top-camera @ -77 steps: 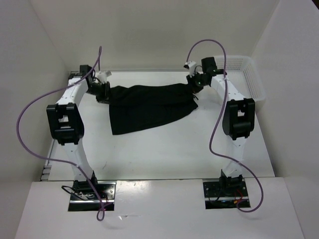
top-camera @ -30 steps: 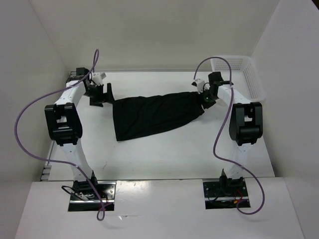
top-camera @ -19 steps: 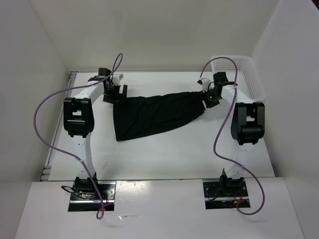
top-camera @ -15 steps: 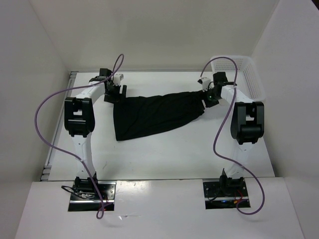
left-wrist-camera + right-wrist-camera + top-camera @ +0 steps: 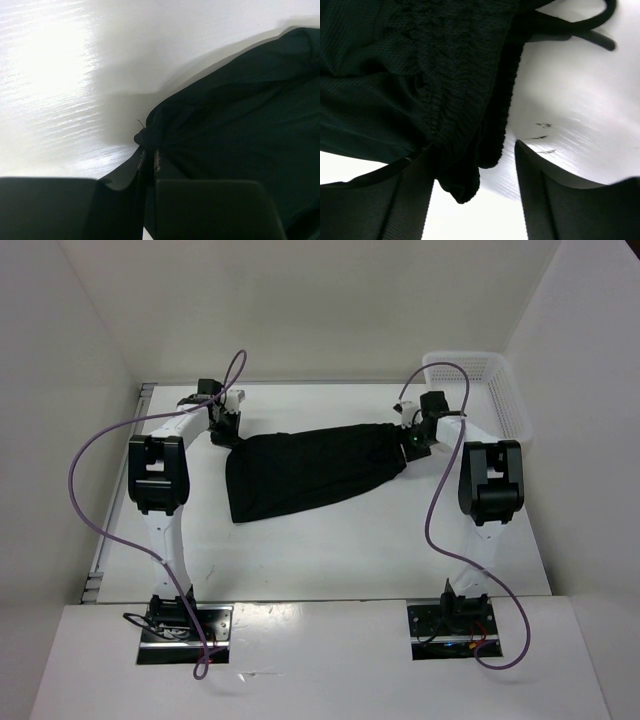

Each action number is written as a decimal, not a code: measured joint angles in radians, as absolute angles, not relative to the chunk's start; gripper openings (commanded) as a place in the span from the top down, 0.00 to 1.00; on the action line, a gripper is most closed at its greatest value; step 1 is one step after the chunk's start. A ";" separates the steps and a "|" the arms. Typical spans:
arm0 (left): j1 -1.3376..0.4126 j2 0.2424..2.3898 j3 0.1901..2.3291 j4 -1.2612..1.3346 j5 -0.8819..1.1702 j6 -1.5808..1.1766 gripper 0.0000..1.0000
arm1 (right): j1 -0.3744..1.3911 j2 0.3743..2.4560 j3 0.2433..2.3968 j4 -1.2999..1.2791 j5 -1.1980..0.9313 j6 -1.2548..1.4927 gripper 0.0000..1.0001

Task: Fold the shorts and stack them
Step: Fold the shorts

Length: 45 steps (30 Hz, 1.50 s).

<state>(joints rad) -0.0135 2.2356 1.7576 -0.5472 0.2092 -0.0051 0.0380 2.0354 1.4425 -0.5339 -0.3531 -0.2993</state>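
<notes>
The black shorts (image 5: pixel 310 468) lie spread flat across the far middle of the white table (image 5: pixel 330 550), running from upper right down to lower left. My left gripper (image 5: pixel 224 434) is at their far left corner. In the left wrist view the left gripper (image 5: pixel 148 154) is shut on a pinch of the shorts (image 5: pixel 240 115). My right gripper (image 5: pixel 412 444) is at the right end. In the right wrist view the right gripper (image 5: pixel 472 172) stands open, with the gathered waistband (image 5: pixel 460 100) hanging between its fingers (image 5: pixel 540 195). The drawstring (image 5: pixel 580 31) lies beyond.
A white mesh basket (image 5: pixel 492 390) stands at the table's far right corner, just right of the right arm. White walls close in the table at the back and both sides. Purple cables loop off both arms.
My left arm has swung right to the shorts' left corner and its jaws have shut on the fabric. The right gripper's jaws have narrowed around the waistband.
</notes>
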 measured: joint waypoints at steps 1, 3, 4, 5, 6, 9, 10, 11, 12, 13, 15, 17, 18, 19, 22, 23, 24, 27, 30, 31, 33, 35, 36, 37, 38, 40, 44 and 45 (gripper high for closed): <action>-0.014 2.236 1.758 -0.548 0.209 -0.005 0.90 | 0.041 2.036 1.439 -0.530 -0.355 -0.295 0.42; -0.014 2.236 1.761 -0.551 0.207 -0.005 0.89 | 0.051 2.036 1.439 -0.527 -0.361 -0.287 0.58; -0.014 2.237 1.763 -0.554 0.206 -0.005 0.89 | 0.057 2.036 1.439 -0.525 -0.361 -0.287 0.65; -0.013 2.239 1.768 -0.559 0.205 -0.005 0.89 | 0.063 2.036 1.439 -0.522 -0.360 -0.288 0.77; -0.013 2.241 1.774 -0.562 0.204 -0.005 0.89 | 0.068 2.036 1.439 -0.517 -0.359 -0.290 0.82; -0.008 2.244 1.783 -0.569 0.198 -0.005 0.89 | 0.073 2.036 1.439 -0.511 -0.356 -0.284 0.98; -0.004 2.247 1.790 -0.574 0.197 -0.005 0.89 | 0.073 2.036 1.439 -0.509 -0.354 -0.282 1.00; -0.002 2.250 1.794 -0.575 0.197 -0.005 0.89 | 0.073 2.036 1.439 -0.509 -0.352 -0.281 1.00; 0.001 2.253 1.800 -0.578 0.197 -0.005 0.88 | 0.073 2.036 1.439 -0.509 -0.350 -0.281 1.00; 0.003 2.257 1.805 -0.580 0.197 -0.005 0.86 | 0.073 2.036 1.439 -0.509 -0.350 -0.281 1.00; 0.007 2.263 1.816 -0.586 0.198 -0.005 0.85 | 0.074 2.035 1.439 -0.509 -0.350 -0.282 1.00; 0.007 2.269 1.828 -0.595 0.199 -0.005 0.83 | 0.075 2.033 1.439 -0.509 -0.348 -0.284 1.00; 0.004 2.272 1.836 -0.601 0.199 -0.005 0.81 | 0.076 2.031 1.439 -0.510 -0.347 -0.285 1.00; 0.001 2.277 1.847 -0.605 0.198 -0.005 0.78 | 0.076 2.028 1.439 -0.512 -0.346 -0.286 1.00; -0.012 2.295 1.889 -0.614 0.199 -0.004 0.68 | 0.071 2.013 1.439 -0.522 -0.344 -0.286 1.00; -0.018 2.302 1.905 -0.617 0.200 -0.003 0.57 | 0.070 2.003 1.439 -0.531 -0.342 -0.286 1.00; -0.025 2.308 1.923 -0.623 0.202 -0.001 0.49 | 0.068 1.993 1.439 -0.539 -0.341 -0.286 1.00; -0.047 2.322 1.976 -0.639 0.214 -0.001 0.30 | 0.056 1.929 1.422 -0.558 -0.332 -0.291 1.00; -0.064 2.328 2.030 -0.655 0.230 0.001 0.00 | 0.047 1.844 1.396 -0.574 -0.324 -0.292 1.00; -0.069 2.328 2.042 -0.656 0.236 -0.001 0.00 | 0.047 1.817 1.394 -0.582 -0.321 -0.293 1.00; -0.073 2.328 2.055 -0.656 0.241 -0.003 0.00 | 0.044 1.780 1.394 -0.586 -0.315 -0.293 1.00; -0.073 2.328 2.055 -0.664 0.239 -0.004 0.00 | 0.039 1.758 1.394 -0.587 -0.303 -0.293 1.00; -0.072 2.328 2.051 -0.670 0.239 -0.004 0.00 | 0.033 1.750 1.394 -0.588 -0.297 -0.293 1.00; -0.072 2.328 2.043 -0.677 0.239 -0.004 0.00 | 0.026 1.746 1.394 -0.590 -0.288 -0.293 1.00; -0.071 2.328 2.035 -0.684 0.240 -0.004 0.00 | 0.019 1.742 1.394 -0.591 -0.275 -0.295 1.00; -0.073 2.328 2.000 -0.692 0.248 -0.004 0.00 | 0.007 1.740 1.394 -0.593 -0.257 -0.303 1.00; -0.086 2.321 1.946 -0.715 0.284 -0.003 0.00 | 0.000 1.740 1.394 -0.600 -0.230 -0.326 1.00; -0.093 2.321 1.943 -0.715 0.298 -0.003 0.00 | 0.000 1.740 1.398 -0.607 -0.224 -0.335 1.00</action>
